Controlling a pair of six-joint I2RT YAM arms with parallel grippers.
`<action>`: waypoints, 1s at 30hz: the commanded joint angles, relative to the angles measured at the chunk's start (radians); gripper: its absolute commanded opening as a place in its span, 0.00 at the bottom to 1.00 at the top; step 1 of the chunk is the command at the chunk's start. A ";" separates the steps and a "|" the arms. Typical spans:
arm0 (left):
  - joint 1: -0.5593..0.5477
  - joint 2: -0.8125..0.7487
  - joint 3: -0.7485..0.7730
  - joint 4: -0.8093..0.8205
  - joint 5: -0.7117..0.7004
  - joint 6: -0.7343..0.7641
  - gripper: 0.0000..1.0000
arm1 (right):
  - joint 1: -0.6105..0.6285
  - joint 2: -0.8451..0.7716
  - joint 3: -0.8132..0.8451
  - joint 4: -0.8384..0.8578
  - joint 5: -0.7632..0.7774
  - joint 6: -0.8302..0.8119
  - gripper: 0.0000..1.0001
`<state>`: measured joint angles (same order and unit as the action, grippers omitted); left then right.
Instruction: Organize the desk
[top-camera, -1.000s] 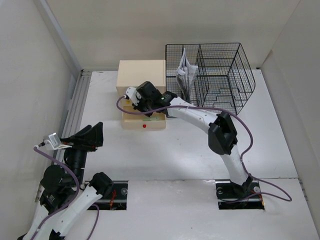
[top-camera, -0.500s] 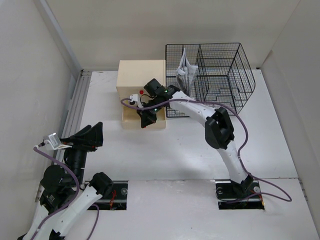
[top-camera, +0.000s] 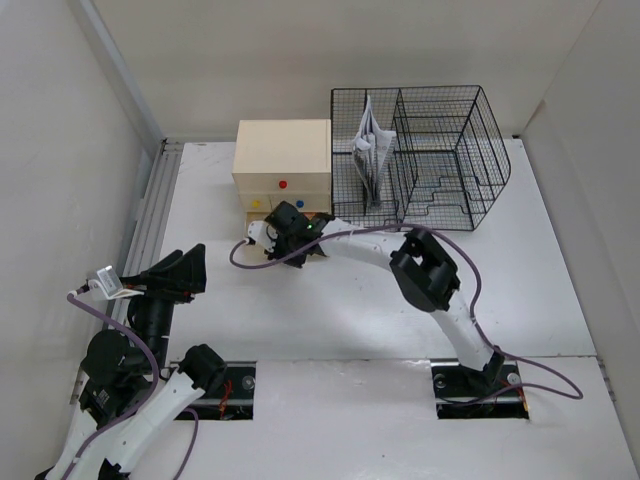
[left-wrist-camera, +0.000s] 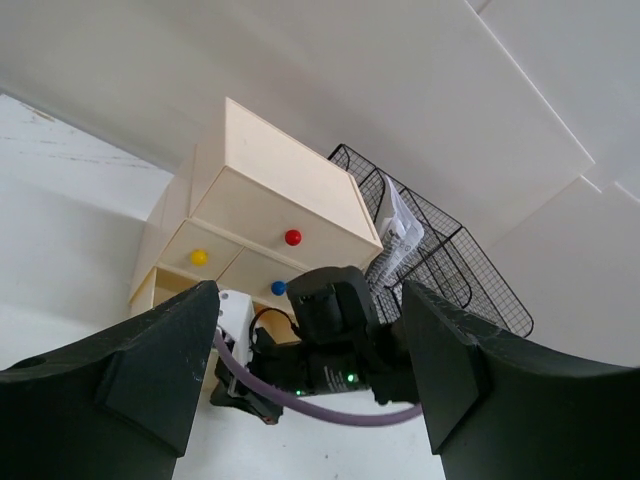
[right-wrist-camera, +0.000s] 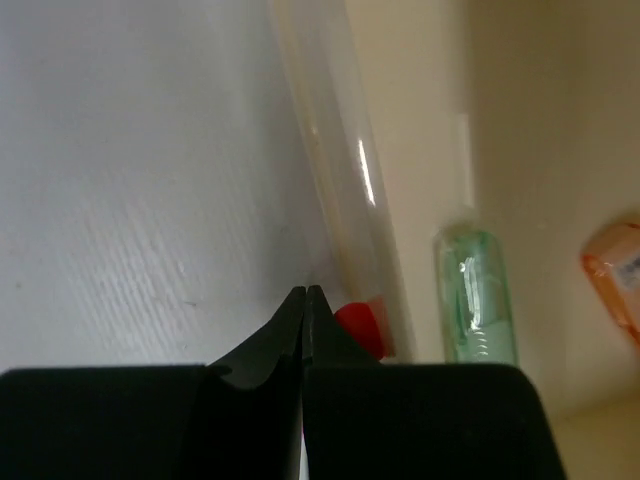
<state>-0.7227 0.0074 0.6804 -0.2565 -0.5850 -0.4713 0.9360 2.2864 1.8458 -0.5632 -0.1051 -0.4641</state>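
Beige drawer (right-wrist-camera: 425, 110) holds green tube (right-wrist-camera: 475, 295) and orange packet (right-wrist-camera: 615, 275); right end effector (right-wrist-camera: 304, 297) pressed together, left end effector (left-wrist-camera: 305, 300) spread.

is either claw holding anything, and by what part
Nothing held: the right claw is shut empty, tips beside the red drawer knob; the left claw is open.
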 joint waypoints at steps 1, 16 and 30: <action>0.005 -0.052 -0.001 0.051 -0.009 0.019 0.71 | 0.009 -0.074 -0.054 0.287 0.387 0.027 0.00; 0.005 -0.043 -0.001 0.051 -0.009 0.019 0.71 | 0.009 -0.015 -0.086 0.545 0.746 -0.063 0.00; 0.005 -0.043 -0.001 0.051 -0.009 0.019 0.71 | 0.009 0.033 -0.097 0.625 0.834 -0.134 0.00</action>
<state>-0.7227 0.0074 0.6804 -0.2535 -0.5854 -0.4713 0.9649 2.3066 1.7248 -0.0380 0.6220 -0.5579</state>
